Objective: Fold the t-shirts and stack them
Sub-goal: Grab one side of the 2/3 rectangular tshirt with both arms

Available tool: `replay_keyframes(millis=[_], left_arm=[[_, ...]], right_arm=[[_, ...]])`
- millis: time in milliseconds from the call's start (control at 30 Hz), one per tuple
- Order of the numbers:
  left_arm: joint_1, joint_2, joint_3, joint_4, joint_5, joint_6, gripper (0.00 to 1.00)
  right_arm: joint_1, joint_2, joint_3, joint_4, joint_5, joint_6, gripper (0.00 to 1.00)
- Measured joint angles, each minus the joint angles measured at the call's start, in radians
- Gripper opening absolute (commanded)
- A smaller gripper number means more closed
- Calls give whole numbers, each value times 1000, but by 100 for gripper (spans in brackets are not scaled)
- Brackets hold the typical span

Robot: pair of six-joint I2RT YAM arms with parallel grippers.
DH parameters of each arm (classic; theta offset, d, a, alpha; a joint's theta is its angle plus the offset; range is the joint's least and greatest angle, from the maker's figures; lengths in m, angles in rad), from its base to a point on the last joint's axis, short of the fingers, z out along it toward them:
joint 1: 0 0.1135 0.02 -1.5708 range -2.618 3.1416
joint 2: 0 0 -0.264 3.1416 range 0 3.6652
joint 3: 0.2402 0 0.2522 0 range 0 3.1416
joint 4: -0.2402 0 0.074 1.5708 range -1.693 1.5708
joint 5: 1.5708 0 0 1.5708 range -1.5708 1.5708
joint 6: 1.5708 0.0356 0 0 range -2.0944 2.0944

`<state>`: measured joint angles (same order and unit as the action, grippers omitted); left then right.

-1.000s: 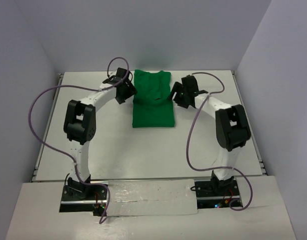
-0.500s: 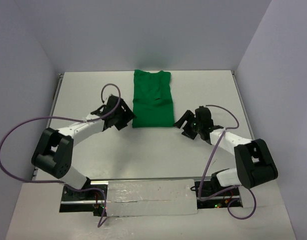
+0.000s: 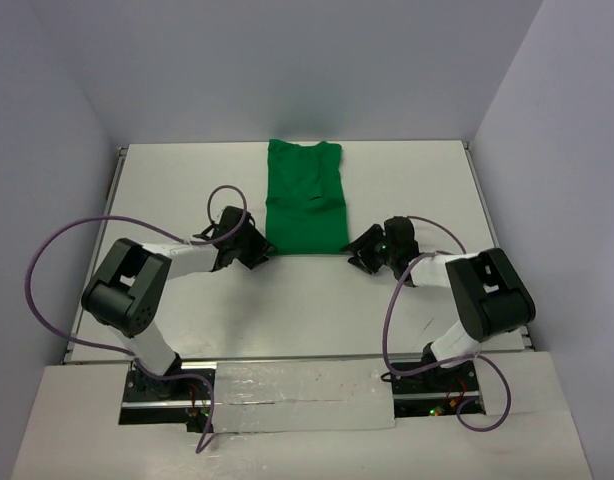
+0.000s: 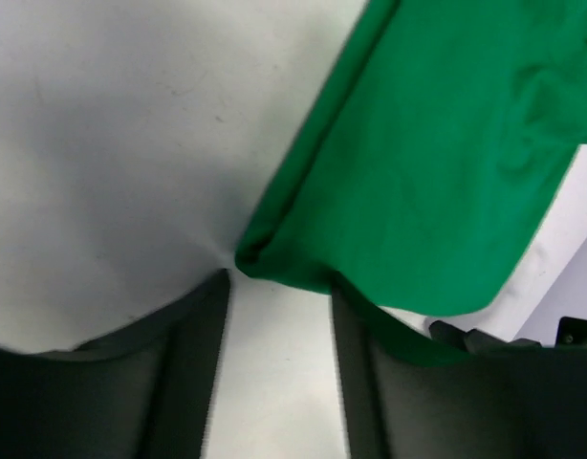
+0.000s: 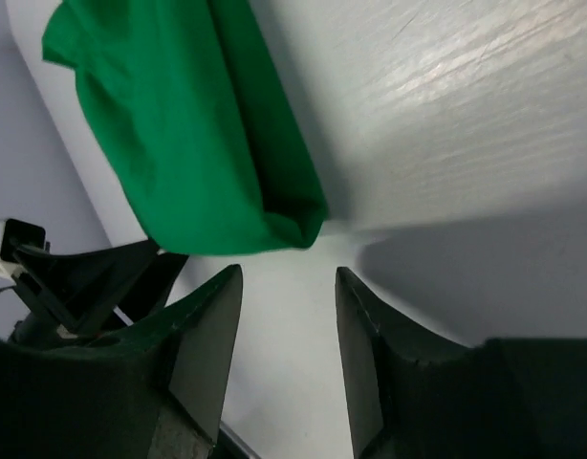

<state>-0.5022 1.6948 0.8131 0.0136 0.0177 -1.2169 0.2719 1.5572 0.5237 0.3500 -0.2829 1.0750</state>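
Across the top view, the white table (image 3: 427,180) is carrying a single bright-green t-shirt (image 3: 305,200). It is lying toward 12 o'clock from the table's middle, folded into a long narrow strip with its collar at the 12 o'clock end and its hem at the 6 o'clock end. Only this view is showing the whole garment and both arms reaching low over the table. The left gripper (image 3: 259,250) is sitting at the strip's 7 o'clock corner and the right gripper (image 3: 357,250) at its 5 o'clock corner.

The wrist views are giving what the top view is too distant to show. The left fingers (image 4: 193,354) are standing apart and grasping nothing, with the doubled-over corner of cloth lying just ahead of the gap. The right fingers (image 5: 212,335) are likewise spread and released, and the rounded, layered corner is lying just beyond their tips. Each wrist view is also catching the opposite gripper past the cloth. Soft wrinkles are showing near the collar.
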Motion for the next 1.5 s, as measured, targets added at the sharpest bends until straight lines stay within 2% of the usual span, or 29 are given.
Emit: replay_keyframes(millis=[67, 167, 333, 433, 500, 567, 633, 733, 833, 1033, 1200, 1333, 1467, 1500], left_arm=[[0, 13, 1, 12, 2, -7, 23], [0, 31, 3, 16, -2, -9, 10], [0, 48, 28, 1, -1, -6, 11], [0, 52, 41, -16, -2, -1, 10], [0, 52, 42, -20, -7, 2, 10], [0, 52, 42, -23, -10, 2, 10], [0, 52, 42, -24, -12, 3, 10], [0, 52, 42, -25, -13, 5, 10], [0, 52, 42, -25, -13, 7, 10], [0, 52, 42, -25, -12, 9, 10], [0, 52, 44, -26, -12, 17, 10], [0, 52, 44, -26, -12, 21, 10], [0, 52, 44, -27, -12, 25, 10], [0, 52, 44, -27, -12, 25, 10]], right_arm=[[0, 27, 7, 8, 7, 9, 24], [1, 56, 27, 8, 15, 13, 11], [7, 96, 93, 5, 27, -2, 9], [10, 101, 110, 5, 32, -14, 19], [11, 101, 111, 5, 33, -20, 51], [11, 98, 104, 1, 36, -25, 65], [12, 83, 90, -2, 39, -29, 72], [12, 37, 59, -6, 44, -23, 73], [12, 5, 32, -5, 44, -18, 69], [14, 21, 26, 21, 33, 4, 68], [23, 92, 52, 82, 16, 35, 52], [27, 147, 78, 109, 17, 46, 34], [27, 166, 82, 107, 28, 45, 9], [27, 168, 82, 105, 31, 42, 9]])
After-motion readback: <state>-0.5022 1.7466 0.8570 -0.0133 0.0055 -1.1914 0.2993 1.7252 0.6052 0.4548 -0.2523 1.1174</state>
